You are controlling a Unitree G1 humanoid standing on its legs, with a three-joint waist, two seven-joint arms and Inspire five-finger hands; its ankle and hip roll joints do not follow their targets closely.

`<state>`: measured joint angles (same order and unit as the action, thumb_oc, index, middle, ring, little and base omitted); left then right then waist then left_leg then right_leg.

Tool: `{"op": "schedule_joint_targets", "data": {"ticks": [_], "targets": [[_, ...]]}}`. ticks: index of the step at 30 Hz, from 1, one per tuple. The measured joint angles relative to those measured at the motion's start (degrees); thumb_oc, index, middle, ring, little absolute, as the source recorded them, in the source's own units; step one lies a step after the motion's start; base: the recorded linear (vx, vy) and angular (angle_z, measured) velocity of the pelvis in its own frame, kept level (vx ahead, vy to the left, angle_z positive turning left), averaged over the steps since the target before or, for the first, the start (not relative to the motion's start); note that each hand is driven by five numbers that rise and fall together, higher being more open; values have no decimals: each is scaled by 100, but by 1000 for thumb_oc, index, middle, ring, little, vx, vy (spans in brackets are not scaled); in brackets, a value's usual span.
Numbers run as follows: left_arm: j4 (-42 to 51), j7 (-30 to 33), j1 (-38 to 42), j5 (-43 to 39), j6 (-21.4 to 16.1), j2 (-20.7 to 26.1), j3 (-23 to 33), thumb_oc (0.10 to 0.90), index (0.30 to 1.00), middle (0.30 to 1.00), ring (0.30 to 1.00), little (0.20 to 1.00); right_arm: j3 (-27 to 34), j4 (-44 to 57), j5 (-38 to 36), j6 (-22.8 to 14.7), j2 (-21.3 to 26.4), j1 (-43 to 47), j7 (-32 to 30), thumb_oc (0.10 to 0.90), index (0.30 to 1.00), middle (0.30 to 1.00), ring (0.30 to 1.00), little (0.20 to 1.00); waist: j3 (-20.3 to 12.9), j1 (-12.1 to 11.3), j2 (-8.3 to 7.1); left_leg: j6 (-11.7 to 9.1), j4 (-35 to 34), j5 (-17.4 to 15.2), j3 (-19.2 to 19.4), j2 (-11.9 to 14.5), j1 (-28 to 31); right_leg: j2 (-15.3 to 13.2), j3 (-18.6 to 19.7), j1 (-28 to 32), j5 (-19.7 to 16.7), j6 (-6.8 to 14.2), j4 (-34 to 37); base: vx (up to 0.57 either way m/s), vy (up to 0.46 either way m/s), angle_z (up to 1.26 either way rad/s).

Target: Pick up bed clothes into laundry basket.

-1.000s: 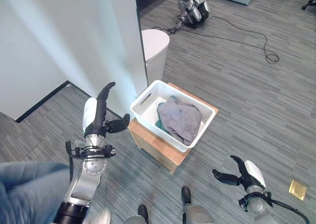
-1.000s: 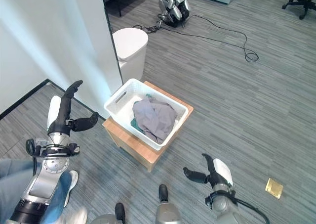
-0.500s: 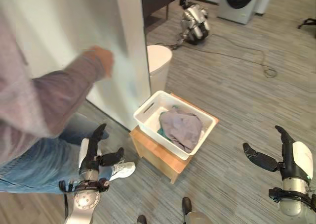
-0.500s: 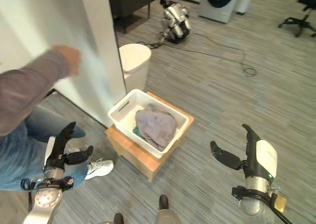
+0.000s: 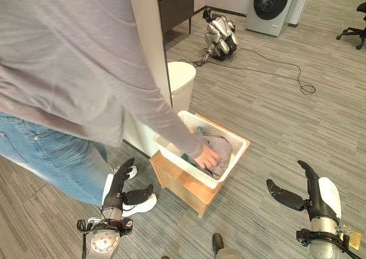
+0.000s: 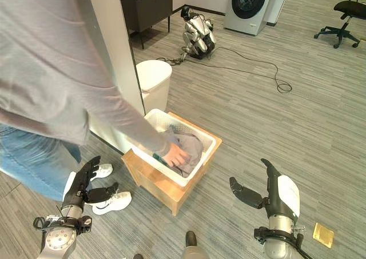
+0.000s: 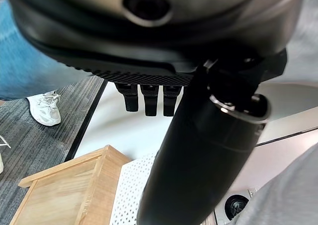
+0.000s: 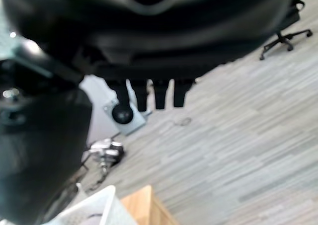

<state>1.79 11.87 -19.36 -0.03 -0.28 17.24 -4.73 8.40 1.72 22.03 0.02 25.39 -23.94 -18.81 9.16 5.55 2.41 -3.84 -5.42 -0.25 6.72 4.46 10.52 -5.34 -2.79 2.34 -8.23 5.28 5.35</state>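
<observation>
Left eye: grey bed clothes [image 5: 220, 150] lie in white laundry basket [image 5: 240, 146] on wooden stand [image 5: 183, 182], a person's hand [image 5: 207, 157] on them | right eye: left hand [image 6: 80, 189], right hand [image 6: 273, 193] relaxed, holding nothing, well apart from basket | wrist views: fingers straight | step: loading apparently done; next move likely waits on the person.

Looked like an office or lab space mocked up for laundry: grey plank floor [image 6: 320, 116], a washing machine [image 6: 247, 0], an office chair [image 6: 342, 10], and another robot [image 6: 196, 29] slumped on the floor.
</observation>
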Motion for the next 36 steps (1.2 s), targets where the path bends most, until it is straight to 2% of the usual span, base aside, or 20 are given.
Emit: {"op": "schedule_joint_targets", "data": {"ticks": [13, 15, 16, 18, 20, 21, 23, 25, 28, 29, 32, 34, 35, 36], "targets": [[-202, 22, 42, -22, -1, 0, -14, 800, 900, 900, 900, 900, -201, 177, -98, -64, 12, 202, -6, 800, 900, 900, 900, 900, 5, -71, 5, -5, -2, 8, -27, 4, -11, -5, -28, 7, 3, -1, -5, -2, -5, 1], [-201, 34, 57, -228, -20, -9, -13, 800, 900, 900, 900, 900, -204, 221, -114, -75, 30, 248, -14, 800, 900, 900, 900, 900, 10, -55, 1, -12, 0, 14, -139, 12, -17, -13, -156, 61, 20, 7, -4, -41, -65, 25], [-194, 35, -9, -475, -65, -56, 31, 800, 900, 900, 900, 900, -243, 249, -132, -82, 67, 323, -13, 800, 900, 900, 900, 900, 25, -182, 38, -19, 1, 46, -187, 22, -33, -14, -186, 86, 20, 7, -8, -54, -100, 37], [-182, 58, 4, -899, -126, -217, 82, 800, 900, 900, 900, 900, -383, 260, -139, -91, 269, 608, -10, 800, 900, 900, 900, 900, 64, -222, 87, -27, 1, 72, -401, 33, -79, -23, -401, 147, 39, 3, -5, -40, -109, 44], [-185, 117, 5, -1261, -145, -359, 111, 800, 900, 900, 900, 900, -463, 281, -93, -94, 385, 759, -9, 800, 900, 900, 900, 900, 91, -456, 145, -23, 3, 87, -583, 71, -86, 2, -562, 237, 95, -34, -5, -48, -126, 43], [-186, 148, 4, -1371, -159, -379, 113, 800, 900, 900, 900, 900, -503, 300, -73, -94, 426, 798, -7, 800, 900, 900, 900, 900, 98, -501, 157, -30, 3, 104, -650, 84, -96, 9, -646, 272, 121, -37, -5, -41, -111, 48], [-189, 212, -4, -1520, -198, -384, 154, 800, 900, 900, 900, 900, -609, 386, -43, -143, 468, 860, 0, 800, 900, 900, 900, 900, 111, -578, 176, -66, 23, 143, -781, 114, -132, 23, -793, 323, 170, -22, -7, -31, -107, 35], [-214, 267, 4, -1570, -255, -420, 267, 800, 900, 900, 900, 900, -718, 413, -23, -228, 474, 961, -1, 800, 900, 900, 900, 900, 134, -763, 208, -130, 30, 189, -879, 150, -177, 69, -839, 319, 172, -24, -6, -40, -123, 23], [-330, 314, 14, -1601, -389, -440, 386, 800, 900, 900, 900, 900, -881, 419, -12, -262, 485, 1033, 9, 800, 900, 900, 900, 900, 209, -810, 198, -173, 68, 246, -1078, 184, -298, 88, -1063, 345, 227, -43, -2, -71, -147, 39], [-369, 356, -37, -1765, -443, -445, 412, 800, 900, 900, 900, 900, -925, 421, -11, -296, 487, 1089, 40, 800, 900, 900, 900, 900, 277, -891, 230, -204, 61, 274, -1182, 205, -346, 114, -1126, 346, 240, -62, 2, -43, -107, 31], [-451, 386, -157, -1885, -443, -450, 468, 800, 900, 900, 900, 900, -981, 421, -10, -315, 515, 1234, 87, 800, 900, 900, 900, 900, 408, -1044, 325, -209, 42, 278, -1213, 245, -373, 153, -1153, 327, 246, -70, 33, -180, -86, 13], [-489, 394, -141, -2007, -470, -460, 491, 800, 900, 900, 900, 900, -1090, 406, -5, -337, 593, 1496, 80, 800, 900, 900, 900, 900, 581, -1075, 363, -315, 375, 376, -1206, 134, -688, 158, -1224, 267, 239, -78, -12, -366, -75, 42], [-635, 396, 80, -2015, -515, -459, 477, 800, 900, 900, 900, 900, -1090, 400, -7, -326, 604, 1598, 46, 800, 900, 900, 900, 900, 683, -982, 287, -439, 596, 562, -1035, 16, -988, 22, -1408, 240, 193, -154, -6, -221, -105, 101], [-763, 402, 269, -2021, -522, -483, 475, 800, 900, 900, 900, 900, -1133, 406, -6, -325, 655, 1720, 33, 800, 900, 900, 900, 900, 727, -947, 240, -303, 548, 887, -617, -57, -1136, -94, -1598, 179, 177, -245, -33, -257, -146, 99]]}}
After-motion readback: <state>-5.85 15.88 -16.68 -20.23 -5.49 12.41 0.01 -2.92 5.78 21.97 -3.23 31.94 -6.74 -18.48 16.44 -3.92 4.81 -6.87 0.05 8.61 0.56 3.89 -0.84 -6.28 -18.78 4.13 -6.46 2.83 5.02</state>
